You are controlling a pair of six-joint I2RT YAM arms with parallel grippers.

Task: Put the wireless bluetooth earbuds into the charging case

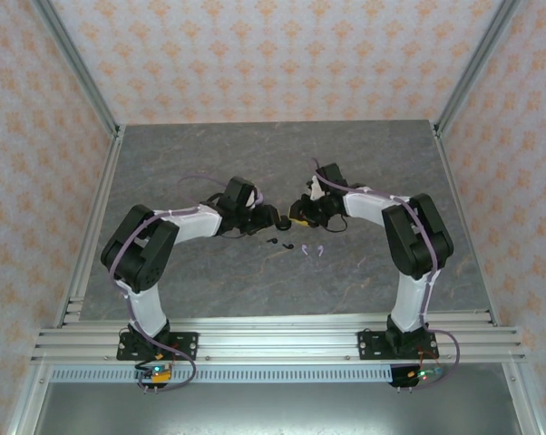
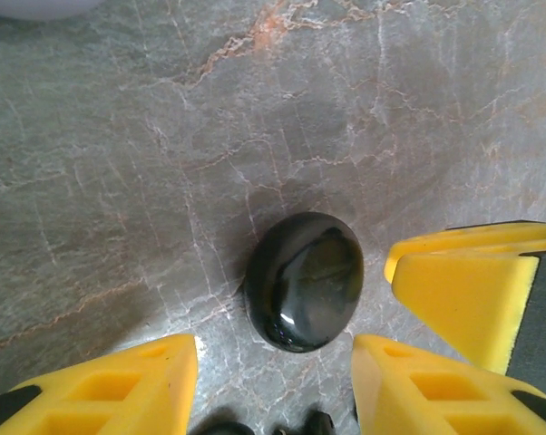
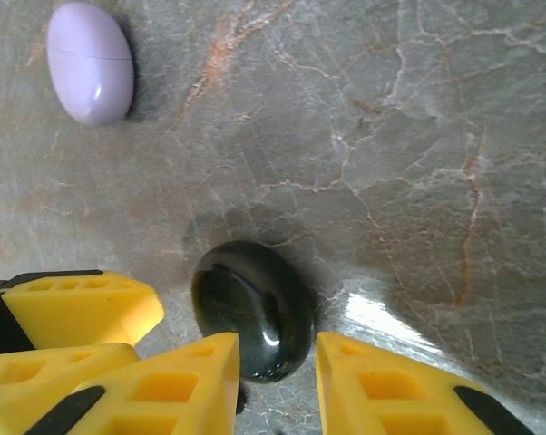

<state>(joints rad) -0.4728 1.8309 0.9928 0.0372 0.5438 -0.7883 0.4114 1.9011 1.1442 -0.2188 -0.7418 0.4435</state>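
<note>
Our left gripper stands part open and empty, the shut black case just ahead between its fingers. Our right gripper flanks it likewise, holding nothing. Nothing is inserted yet: four earbuds lie loose just behind both grippers, the lavender case well apart

Grey veined marble tabletop, orange-patterned wallpaper walls

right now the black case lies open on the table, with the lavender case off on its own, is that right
No. The black case is shut, not open; the left wrist view shows its smooth closed shell. The rest holds: it lies on the table, with the lavender case off on its own.
</note>
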